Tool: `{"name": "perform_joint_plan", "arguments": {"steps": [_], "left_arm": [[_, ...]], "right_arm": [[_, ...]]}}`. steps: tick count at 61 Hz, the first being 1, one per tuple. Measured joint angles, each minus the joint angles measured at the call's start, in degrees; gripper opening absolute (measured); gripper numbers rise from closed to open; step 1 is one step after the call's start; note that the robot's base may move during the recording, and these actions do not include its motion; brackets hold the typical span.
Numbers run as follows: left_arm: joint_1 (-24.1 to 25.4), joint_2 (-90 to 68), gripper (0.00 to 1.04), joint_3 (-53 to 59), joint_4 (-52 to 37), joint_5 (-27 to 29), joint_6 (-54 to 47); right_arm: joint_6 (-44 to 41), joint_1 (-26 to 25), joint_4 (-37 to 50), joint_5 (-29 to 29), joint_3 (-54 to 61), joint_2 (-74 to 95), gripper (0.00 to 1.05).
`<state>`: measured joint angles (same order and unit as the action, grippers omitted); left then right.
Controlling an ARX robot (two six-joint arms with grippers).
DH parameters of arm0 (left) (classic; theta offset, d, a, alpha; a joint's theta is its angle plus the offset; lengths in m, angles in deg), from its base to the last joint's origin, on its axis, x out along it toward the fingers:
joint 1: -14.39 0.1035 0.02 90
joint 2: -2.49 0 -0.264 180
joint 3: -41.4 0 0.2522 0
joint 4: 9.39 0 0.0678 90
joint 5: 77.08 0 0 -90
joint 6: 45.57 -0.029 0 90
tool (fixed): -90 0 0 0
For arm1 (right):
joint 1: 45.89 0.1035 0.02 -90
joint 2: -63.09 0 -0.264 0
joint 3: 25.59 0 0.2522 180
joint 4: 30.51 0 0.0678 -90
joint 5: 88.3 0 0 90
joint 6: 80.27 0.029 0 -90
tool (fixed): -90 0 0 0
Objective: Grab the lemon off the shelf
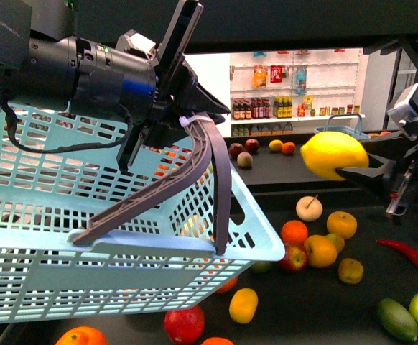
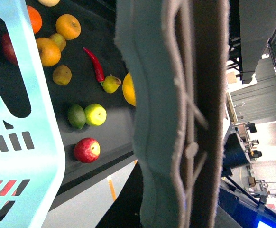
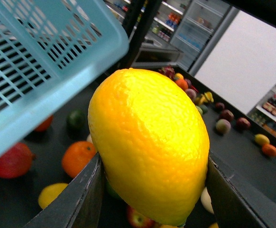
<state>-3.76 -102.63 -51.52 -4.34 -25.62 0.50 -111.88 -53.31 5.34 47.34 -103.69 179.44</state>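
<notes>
Two black plates form the right jaws, closed from either side on a large, bright yellow oval lemon (image 1: pixel 333 154). The lemon hangs in the air at the right-centre of the front view, clear of the fruit below it. In the right wrist view it fills the gap between the plates and touches both.

Below the lemon lies the black metal-framed tiered shelf (image 1: pixel 295 309), its flat dark trays scattered with loose produce. There are several round oranges (image 1: pixel 294 232), a long red chilli pepper (image 1: pixel 409 253) at the right edge, a red apple (image 1: pixel 184 323) at the bottom centre and a dark green oval fruit (image 1: pixel 397 320) at the lower right.

At the upper left of the front view the left jaws are closed on the grey-brown curved plastic handle (image 1: pixel 159 194) of a pale blue slotted plastic basket (image 1: pixel 159 248). The basket hangs tilted and fills the left half of the frame. It is held above the shelf, and fruit shows beneath its lower edge.

Far back at the upper centre stands a white wall rack of bottles (image 1: pixel 295 86).
</notes>
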Motion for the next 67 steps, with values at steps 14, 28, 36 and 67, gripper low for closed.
{"name": "perform_joint_plan", "arguments": {"steps": [14,28,36,67], "left_arm": [[0.0,-0.02,0.09,0.0,0.0,0.02,0.0],[-0.02,-0.02,0.09,0.0,0.0,0.0,0.0],[0.0,-0.02,0.08,0.0,0.0,-0.02,0.02],[-0.02,-0.02,0.08,0.0,0.0,-0.13,0.24]], "right_arm": [[1.36,6.23,-0.46,-1.99,1.29,-0.26,0.55],[2.25,10.64,-0.61,-3.37,1.57,-0.24,0.55],[2.34,12.46,-0.96,-4.02,2.01,0.0,0.55],[7.61,15.78,2.67,-7.52,2.34,0.79,1.04]]}}
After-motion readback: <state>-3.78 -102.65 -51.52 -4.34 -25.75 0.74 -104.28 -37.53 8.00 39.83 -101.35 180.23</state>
